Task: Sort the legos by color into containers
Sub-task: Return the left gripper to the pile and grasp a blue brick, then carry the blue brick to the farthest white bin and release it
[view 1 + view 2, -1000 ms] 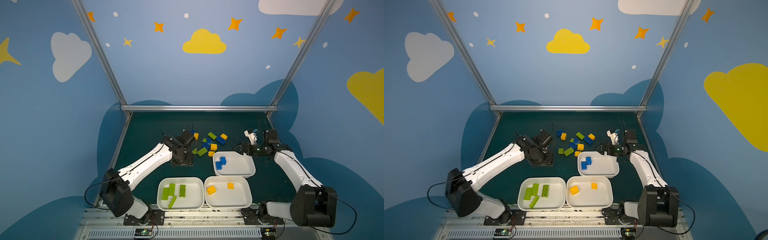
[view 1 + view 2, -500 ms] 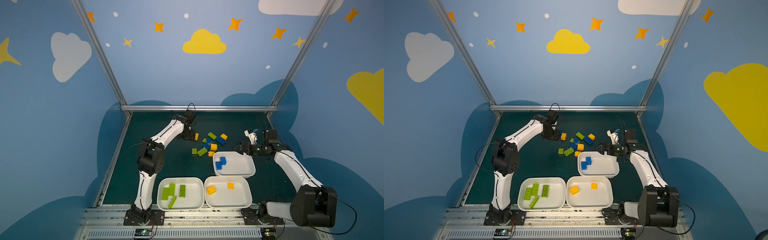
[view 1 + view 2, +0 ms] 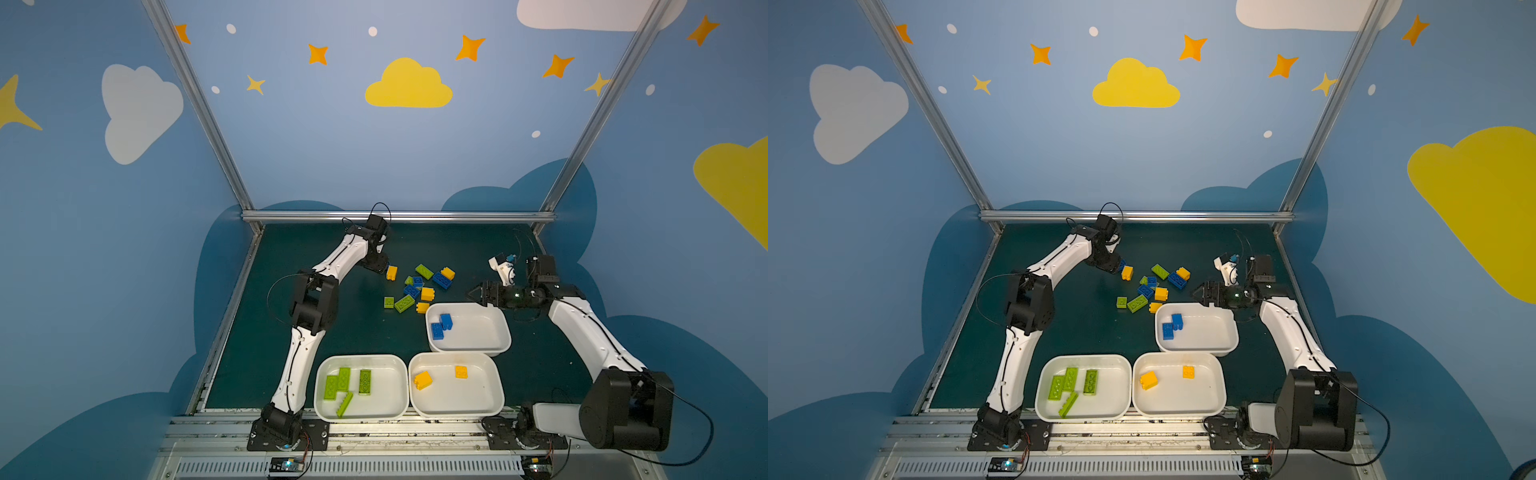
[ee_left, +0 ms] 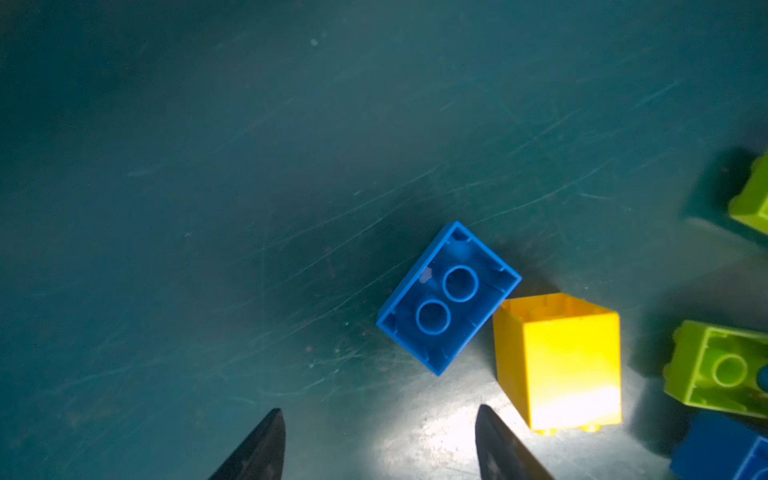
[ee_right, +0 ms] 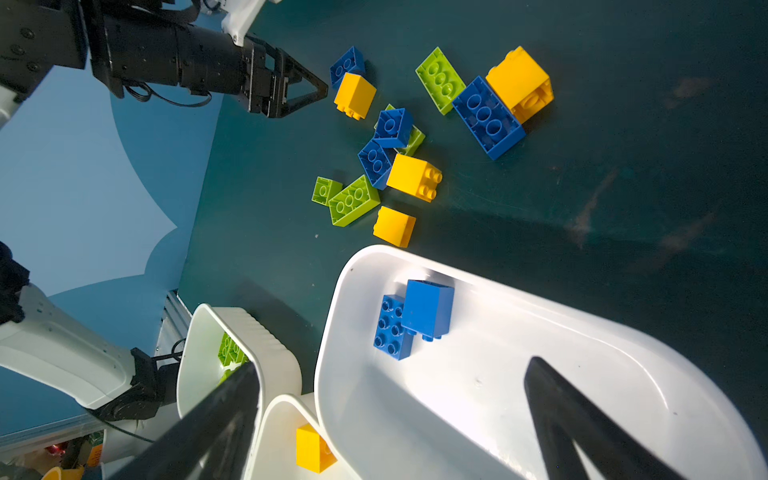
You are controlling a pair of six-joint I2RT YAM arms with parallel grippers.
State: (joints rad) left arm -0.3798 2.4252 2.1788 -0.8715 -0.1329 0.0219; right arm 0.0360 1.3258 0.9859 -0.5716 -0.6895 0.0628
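Blue and studs-down, one brick point(image 4: 449, 297) is seen just ahead of the left hand point(image 4: 379, 411), jaws parted and empty, touched by a yellow brick point(image 4: 559, 357). Other legos point(image 3: 415, 286) are scattered on the bench point(image 3: 365, 324). The right hand point(image 5: 392, 363) is held wide open by the blue-brick container point(image 3: 478, 336), its jaws cut off at the frame edge.

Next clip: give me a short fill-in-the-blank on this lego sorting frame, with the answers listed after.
The near-left tray holds ____ green bricks.
The blue brick ahead of the open left gripper lies with its hollow underside facing ____.
The neighbouring brick touching it is coloured ____.
The open right gripper is nearest the far tray, whose two bricks are coloured ____.
Answers: four; up; yellow; blue.
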